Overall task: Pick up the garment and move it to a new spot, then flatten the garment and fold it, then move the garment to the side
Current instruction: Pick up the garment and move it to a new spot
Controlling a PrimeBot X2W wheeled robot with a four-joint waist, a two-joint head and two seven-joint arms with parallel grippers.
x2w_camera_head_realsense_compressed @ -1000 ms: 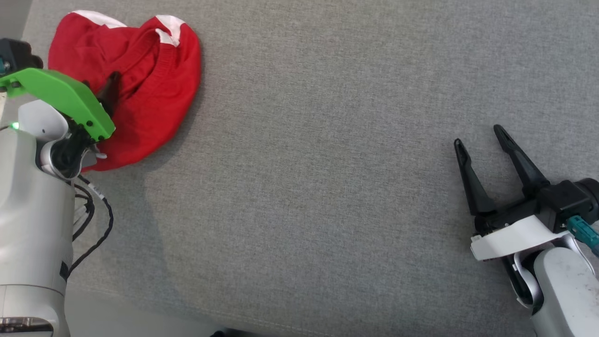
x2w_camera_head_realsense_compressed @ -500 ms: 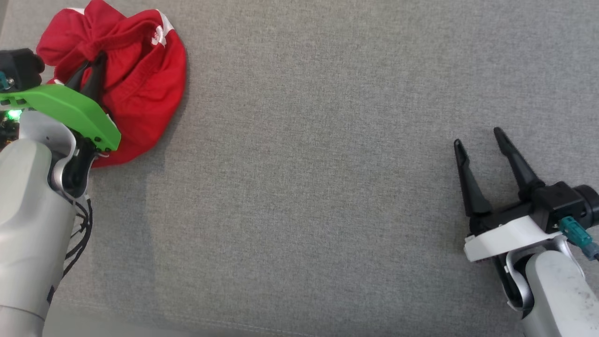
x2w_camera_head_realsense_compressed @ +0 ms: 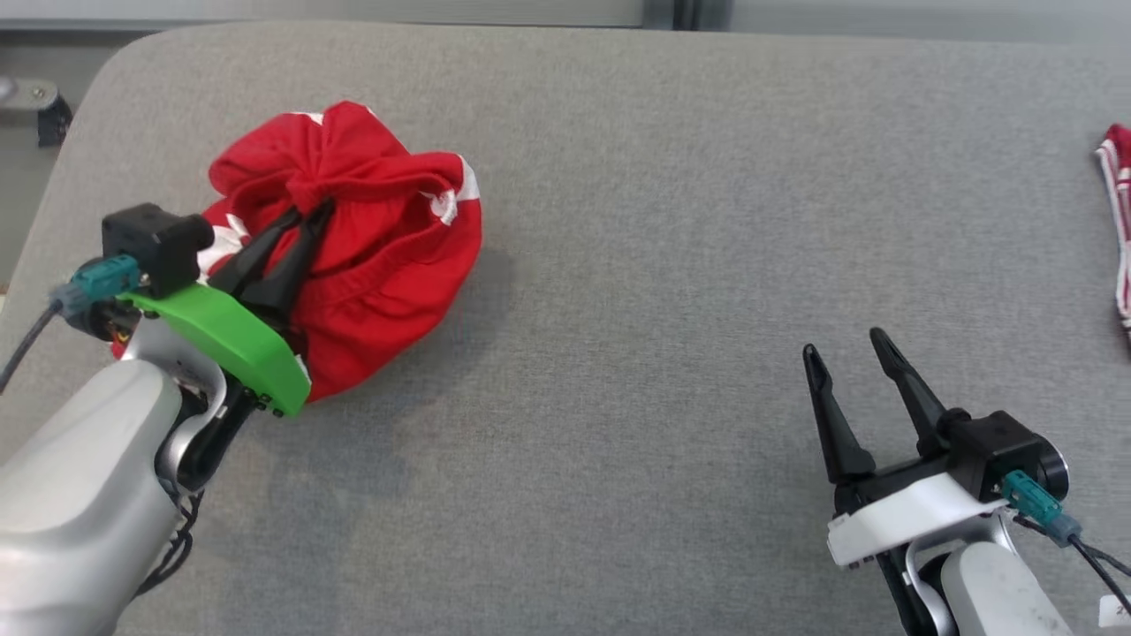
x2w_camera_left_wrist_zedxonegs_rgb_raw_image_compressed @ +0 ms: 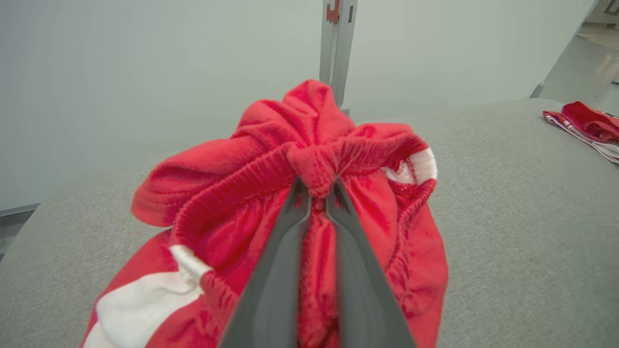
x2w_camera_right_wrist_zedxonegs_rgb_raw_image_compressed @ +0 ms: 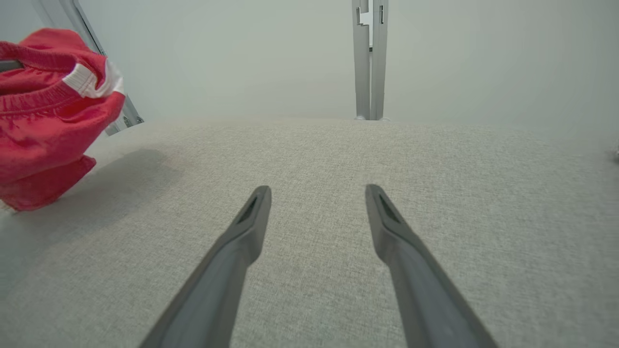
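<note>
Two pincers show over the grey tabletop (x2w_camera_head_realsense_compressed: pixel 663 221). The left pincer (x2w_camera_head_realsense_compressed: pixel 315 208) has its dark fingers pressed nearly together, pinching a gathered fold of the red garment (x2w_camera_head_realsense_compressed: pixel 389 256) at its ribbed elastic band. In the left wrist view the left pincer (x2w_camera_left_wrist_zedxonegs_rgb_raw_image_compressed: pixel 316 183) bites that fold right at the fingertips, and the red garment (x2w_camera_left_wrist_zedxonegs_rgb_raw_image_compressed: pixel 387 217) bunches into a rounded bundle around them, white patches showing at its edges. The bundle sits toward the far left of the tabletop. From the right wrist view the red garment (x2w_camera_right_wrist_zedxonegs_rgb_raw_image_compressed: pixel 43 121) hangs low; whether its bottom touches the surface I cannot tell. The right pincer (x2w_camera_head_realsense_compressed: pixel 842 343) is spread and holds nothing, well apart at the near right, its fingers (x2w_camera_right_wrist_zedxonegs_rgb_raw_image_compressed: pixel 242 241) above bare cloth. A red-and-white striped cloth (x2w_camera_head_realsense_compressed: pixel 1115 230) lies at the right edge.
</note>
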